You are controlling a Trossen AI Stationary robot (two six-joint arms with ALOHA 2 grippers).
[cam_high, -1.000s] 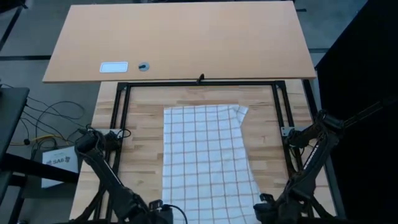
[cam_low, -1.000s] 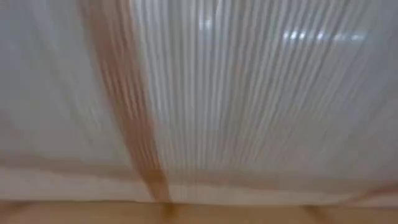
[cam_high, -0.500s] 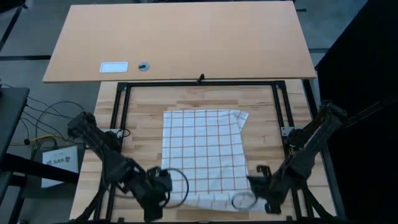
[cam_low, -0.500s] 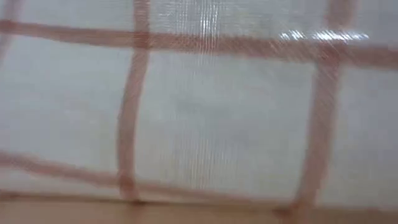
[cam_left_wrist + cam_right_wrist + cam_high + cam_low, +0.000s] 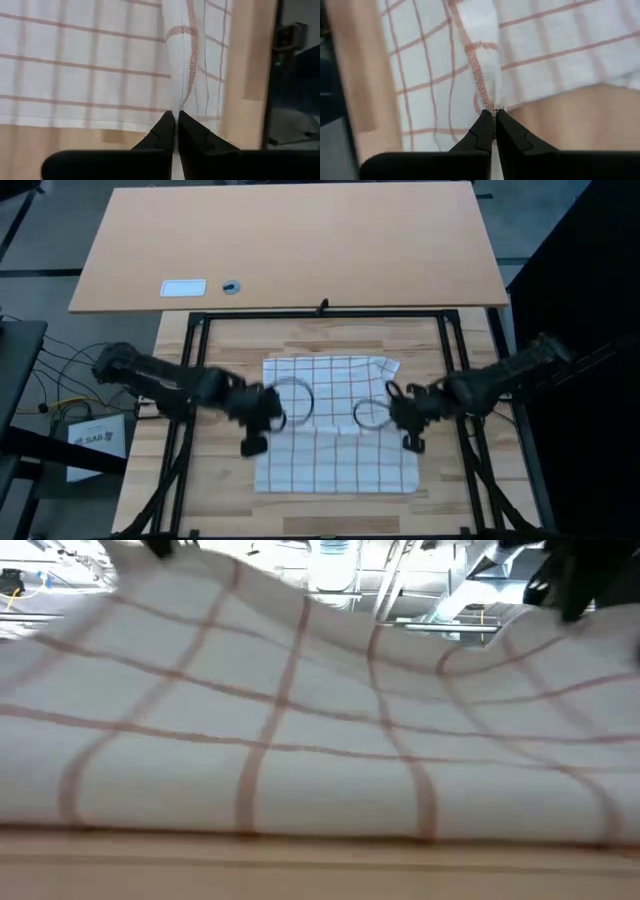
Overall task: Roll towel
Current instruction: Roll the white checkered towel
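The towel (image 5: 335, 425) lies at the table's middle, its near edge doubled over toward the far end. The left gripper (image 5: 262, 420) and right gripper (image 5: 400, 418), each pinched on a corner, hold level, so the fold runs crosswise between the 2 arms.

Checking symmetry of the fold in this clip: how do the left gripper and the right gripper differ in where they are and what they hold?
The left gripper is over the towel's left side; the right gripper is over its right side. The left gripper reaches in from the table's left edge, the right gripper from the right edge. Shared: both are shut on a pinched towel edge, lifted above the table at about the same depth.
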